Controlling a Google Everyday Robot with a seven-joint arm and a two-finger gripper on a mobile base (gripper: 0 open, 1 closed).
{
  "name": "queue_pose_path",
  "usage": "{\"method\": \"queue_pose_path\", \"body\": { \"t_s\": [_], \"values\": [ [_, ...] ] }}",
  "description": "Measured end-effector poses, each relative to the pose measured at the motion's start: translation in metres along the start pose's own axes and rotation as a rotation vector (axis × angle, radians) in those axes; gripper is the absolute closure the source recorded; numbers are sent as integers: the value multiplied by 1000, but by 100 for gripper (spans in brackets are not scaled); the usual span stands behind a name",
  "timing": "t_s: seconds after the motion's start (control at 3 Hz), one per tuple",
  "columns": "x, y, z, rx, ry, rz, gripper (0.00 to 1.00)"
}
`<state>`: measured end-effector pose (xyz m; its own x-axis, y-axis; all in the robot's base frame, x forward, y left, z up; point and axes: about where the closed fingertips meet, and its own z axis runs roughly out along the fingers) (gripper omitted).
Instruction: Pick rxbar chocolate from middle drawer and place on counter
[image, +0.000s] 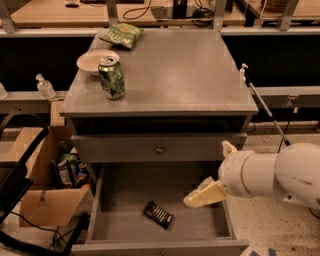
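Note:
The rxbar chocolate (158, 214), a small black wrapper with pale lines, lies flat on the floor of the open middle drawer (125, 195), near the front centre. My gripper (204, 194) hangs over the drawer's right side, to the right of the bar and above it, apart from it. It holds nothing that I can see. The grey counter (190, 75) is the cabinet's top, above the drawers.
A green soda can (111, 77), a white bowl (95, 60) and a green chip bag (121, 35) sit on the counter's left and back. A shut drawer with a round knob (160, 149) is above the open one. A cardboard box (47, 190) stands at the left.

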<state>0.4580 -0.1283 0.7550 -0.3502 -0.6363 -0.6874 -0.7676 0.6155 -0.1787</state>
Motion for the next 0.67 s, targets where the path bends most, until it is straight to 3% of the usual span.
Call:
{"method": "queue_pose_path", "body": {
  "t_s": [0.67],
  "values": [
    [85, 34, 97, 6, -163, 69, 0]
  ]
}}
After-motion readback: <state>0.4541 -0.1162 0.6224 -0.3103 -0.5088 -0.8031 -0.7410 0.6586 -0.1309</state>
